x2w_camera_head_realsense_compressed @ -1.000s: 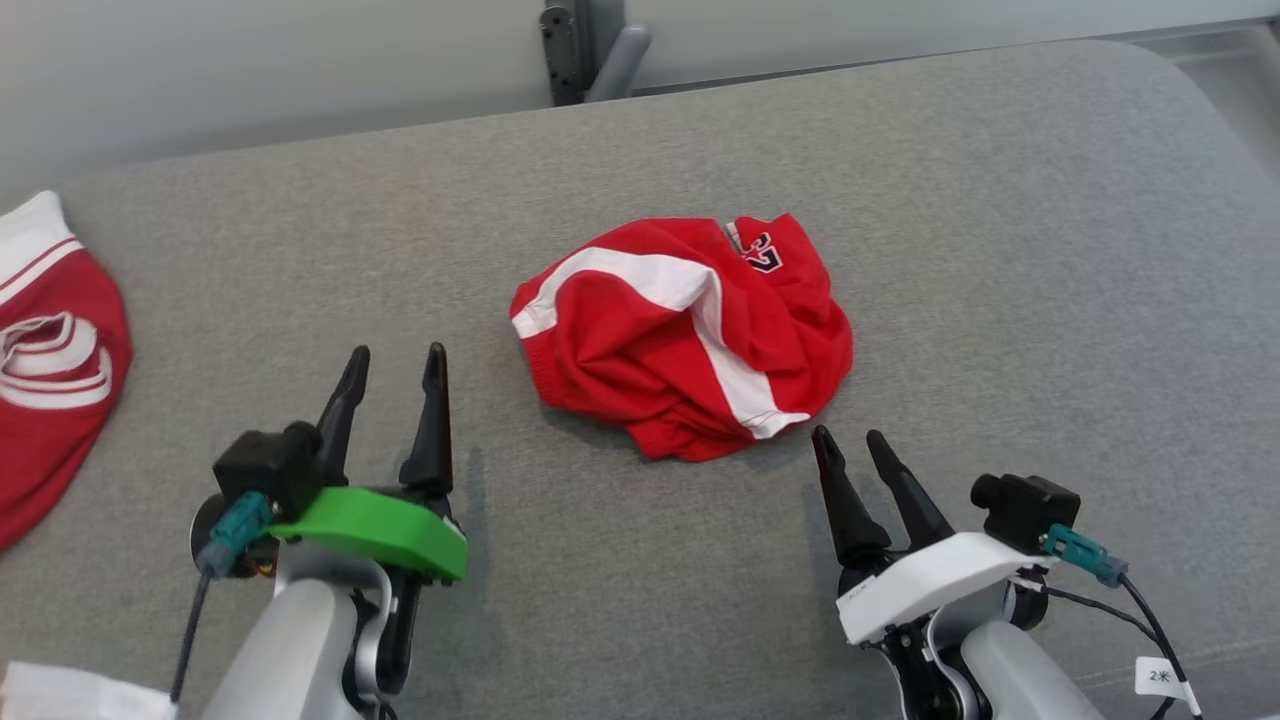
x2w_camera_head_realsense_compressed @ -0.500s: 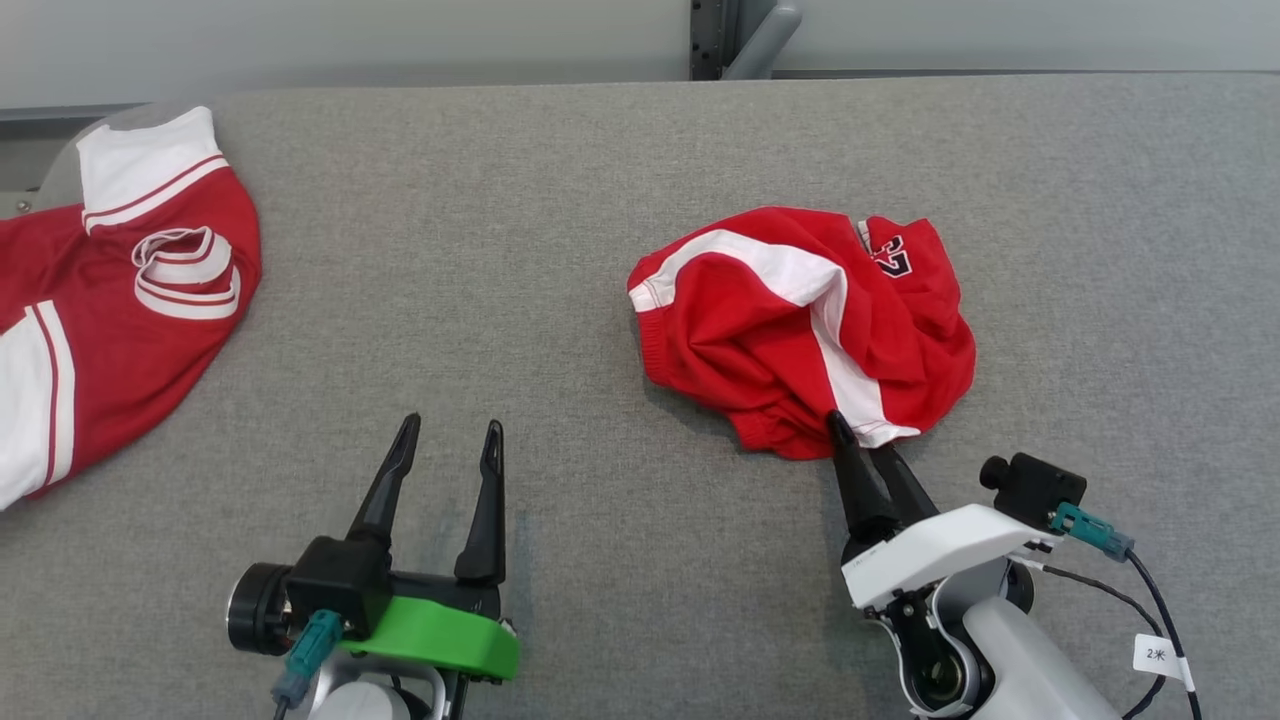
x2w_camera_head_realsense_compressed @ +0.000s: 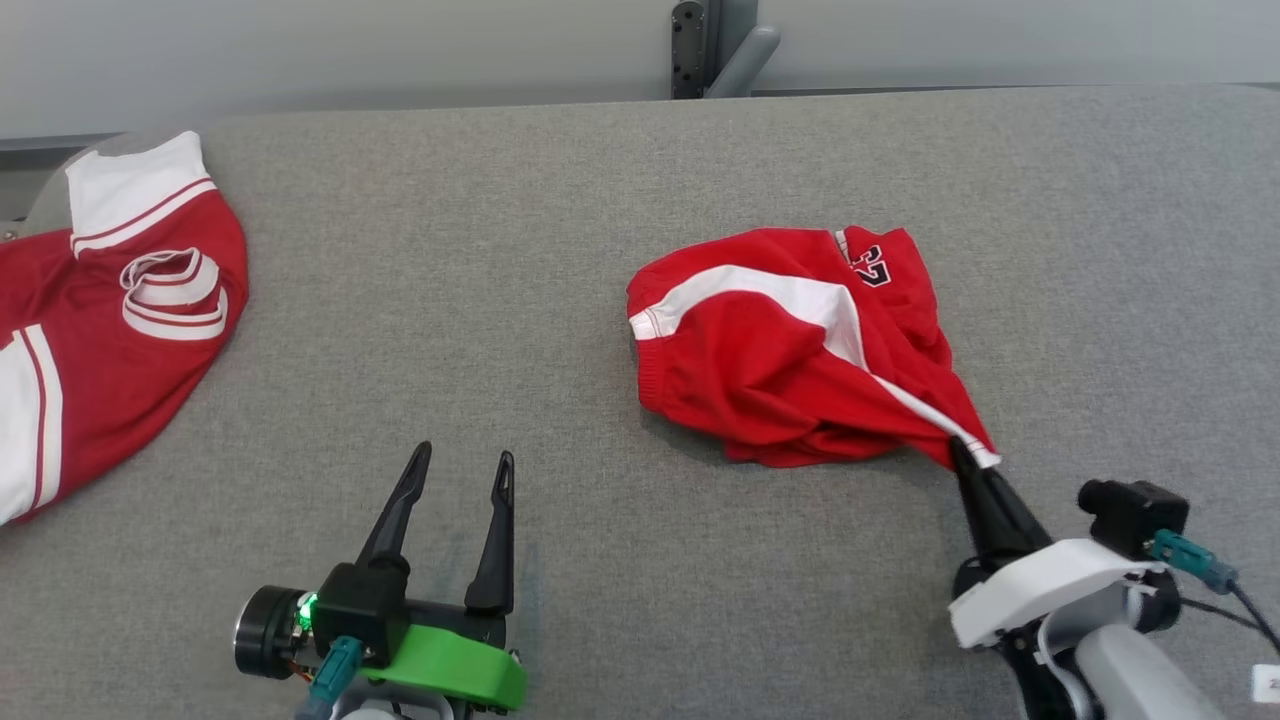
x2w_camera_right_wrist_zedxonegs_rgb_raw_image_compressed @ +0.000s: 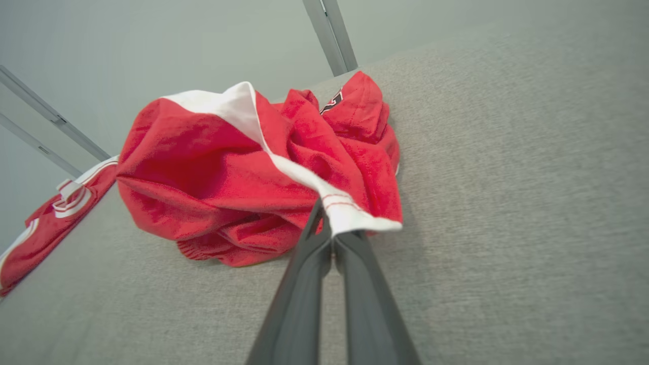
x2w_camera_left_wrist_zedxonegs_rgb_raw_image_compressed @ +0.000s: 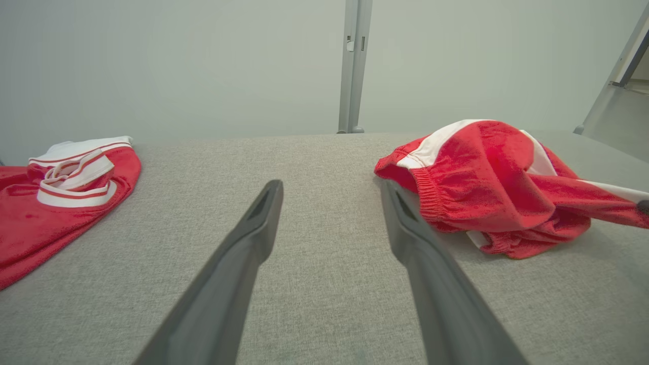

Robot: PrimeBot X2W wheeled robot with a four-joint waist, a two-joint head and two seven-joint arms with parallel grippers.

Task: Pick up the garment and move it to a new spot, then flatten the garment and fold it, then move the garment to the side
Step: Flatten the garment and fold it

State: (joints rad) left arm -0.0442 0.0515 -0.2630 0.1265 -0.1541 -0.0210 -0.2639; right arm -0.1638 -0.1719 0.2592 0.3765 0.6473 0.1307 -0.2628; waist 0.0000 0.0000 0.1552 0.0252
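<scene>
**Shallow hem grip could let the garment slip**

At the far left of the bench (x2w_camera_head_realsense_compressed: 480,200), a second red-and-white garment (x2w_camera_head_realsense_compressed: 110,330) lies spread, well apart from the work. The left gripper (x2w_camera_head_realsense_compressed: 465,456) hovers low over bare bench, jaws fully apart and empty. Right of centre sits the crumpled red garment (x2w_camera_head_realsense_compressed: 790,360), its white-trimmed hem corner drawn out toward the right gripper (x2w_camera_head_realsense_compressed: 960,452), whose jaws are pinched tight on that corner. The bite looks shallow. A quick lift could pull the hem free, or drag the bundle into a worse tangle.
</scene>
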